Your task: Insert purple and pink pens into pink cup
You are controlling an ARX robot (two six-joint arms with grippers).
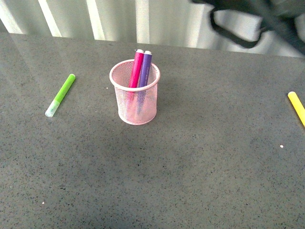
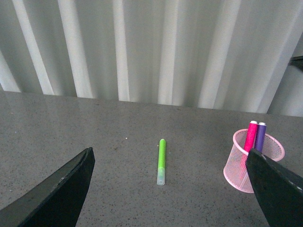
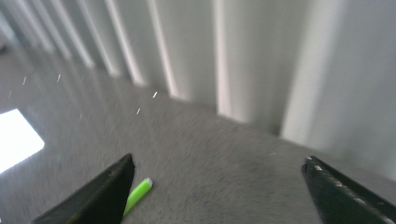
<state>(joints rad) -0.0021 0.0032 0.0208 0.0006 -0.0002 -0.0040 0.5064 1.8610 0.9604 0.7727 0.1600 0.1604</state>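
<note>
The pink mesh cup [image 1: 135,98] stands upright on the grey table, left of centre. The magenta-pink pen [image 1: 137,68] and the purple pen [image 1: 145,69] stand inside it, leaning on the far rim, tops sticking out. The left wrist view shows the cup [image 2: 241,170] with the pink pen [image 2: 250,137] and the purple pen [image 2: 260,136] in it. My left gripper [image 2: 173,189] is open and empty, its fingers wide apart, well short of the cup. My right gripper [image 3: 217,191] is open and empty; part of its arm [image 1: 252,19] shows blurred at the top right of the front view.
A lime-green marker [image 1: 60,95] lies left of the cup; it also shows in the left wrist view [image 2: 162,161] and the right wrist view [image 3: 137,195]. A yellow marker [image 1: 297,107] lies at the right edge. A ribbed white wall [image 1: 119,19] runs behind the table.
</note>
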